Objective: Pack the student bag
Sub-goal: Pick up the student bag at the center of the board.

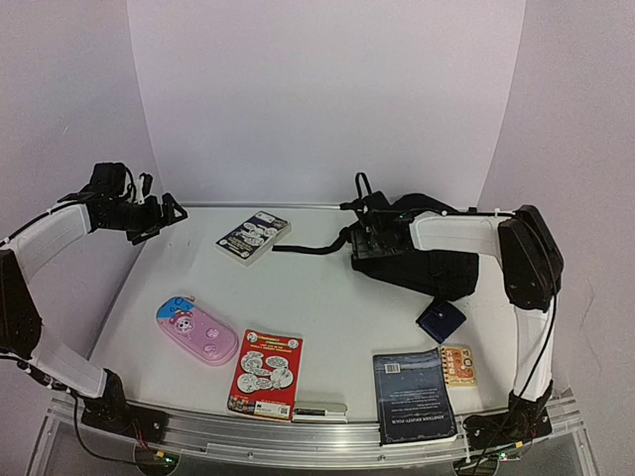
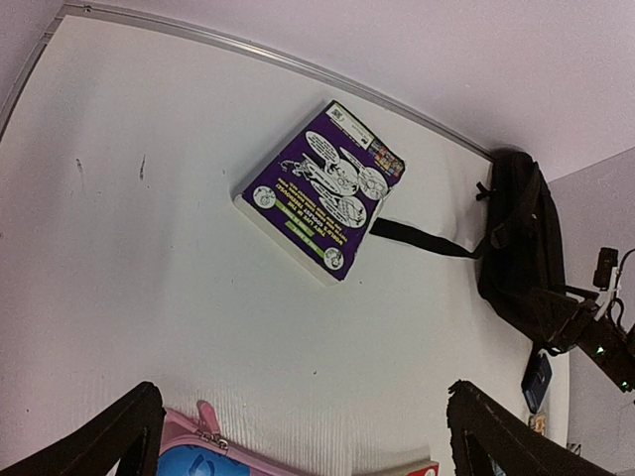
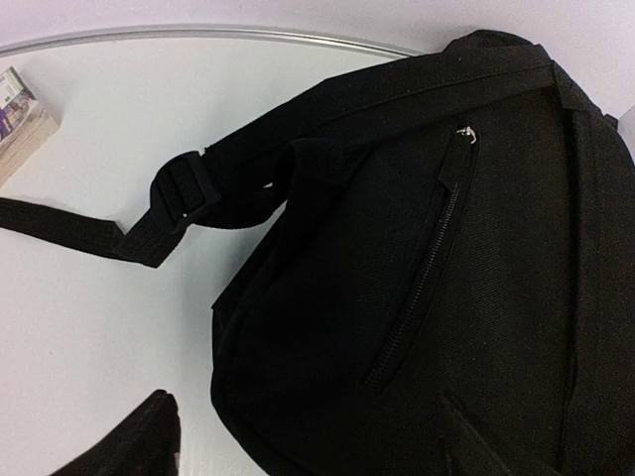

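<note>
Black fabric is filling most of the right wrist view: the student bag (image 1: pixel 417 260) is lying flat on the white table (image 1: pixel 327 297) at about 2 o'clock, zip side up, with one strap (image 1: pixel 308 248) trailing out toward 9 o'clock. The right gripper (image 1: pixel 369 230) is hanging over the bag's far end; one finger (image 3: pixel 134 441) is showing beside the fabric, but the other is blending into the black, so I cannot tell whether the jaws are gripping anything. The left gripper (image 2: pixel 303 416) is hovering above the table's 10 o'clock corner with its jaws spread wide and nothing between them. A purple book (image 1: pixel 254 236) is lying at 11 o'clock, just beyond the strap's end. A pink pencil case (image 1: pixel 195 331) is sitting at 8 o'clock, a red booklet (image 1: pixel 266 373) at 6 o'clock, a dark blue book (image 1: pixel 414 395) at 5 o'clock, and a small dark-blue pouch (image 1: pixel 441 319) is resting just beside the bag's near edge
</note>
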Controlling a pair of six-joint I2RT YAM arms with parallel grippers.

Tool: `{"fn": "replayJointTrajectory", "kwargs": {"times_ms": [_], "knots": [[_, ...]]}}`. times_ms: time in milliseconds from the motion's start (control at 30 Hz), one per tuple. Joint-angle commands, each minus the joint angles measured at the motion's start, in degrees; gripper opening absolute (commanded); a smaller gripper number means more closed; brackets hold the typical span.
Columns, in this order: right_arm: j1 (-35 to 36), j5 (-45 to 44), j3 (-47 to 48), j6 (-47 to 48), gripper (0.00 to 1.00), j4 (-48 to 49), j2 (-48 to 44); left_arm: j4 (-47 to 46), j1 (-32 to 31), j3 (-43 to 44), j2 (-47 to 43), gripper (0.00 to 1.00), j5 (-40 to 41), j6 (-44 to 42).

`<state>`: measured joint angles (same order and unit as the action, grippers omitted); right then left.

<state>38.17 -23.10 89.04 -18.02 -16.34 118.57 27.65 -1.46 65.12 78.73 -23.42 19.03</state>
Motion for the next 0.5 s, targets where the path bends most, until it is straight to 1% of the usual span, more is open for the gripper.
{"fn": "replayJointTrajectory", "kwargs": {"times_ms": [0,100,133,167,200,233,333,367,467], "knots": [[0.0,-8.2,3.8,1.8,0.62,0.2,3.0,0.6,-0.5,1.4,0.9,1.00,-1.1,-0.9],[0.0,-9.5,5.4,3.9,0.35,0.8,3.2,0.8,-0.9,1.5,1.4,1.00,-1.0,-1.0],[0.0,-10.2,5.9,4.9,0.23,1.1,3.0,0.8,-1.0,1.5,1.5,1.00,-1.0,-1.1],[0.0,-10.9,6.5,5.9,0.14,1.2,2.7,0.9,-1.1,1.6,1.5,1.00,-1.0,-1.1],[0.0,-11.6,7.1,6.9,0.06,1.3,2.1,0.9,-1.2,1.6,1.5,1.00,-0.8,-1.2],[0.0,-12.2,7.5,8.0,0.01,1.5,1.2,1.0,-1.3,1.6,1.5,1.00,-0.7,-1.3],[0.0,-13.0,7.6,12.5,0.00,2.5,-2.4,1.1,-1.5,1.5,1.1,1.00,-0.5,-1.5],[0.0,-11.0,7.2,14.5,0.00,3.3,-4.1,1.2,-1.6,1.6,1.0,1.00,-0.5,-1.5],[0.1,-1.5,4.3,20.5,0.00,6.0,-9.8,1.2,-1.7,1.6,0.5,1.00,-0.4,-1.7]]}}
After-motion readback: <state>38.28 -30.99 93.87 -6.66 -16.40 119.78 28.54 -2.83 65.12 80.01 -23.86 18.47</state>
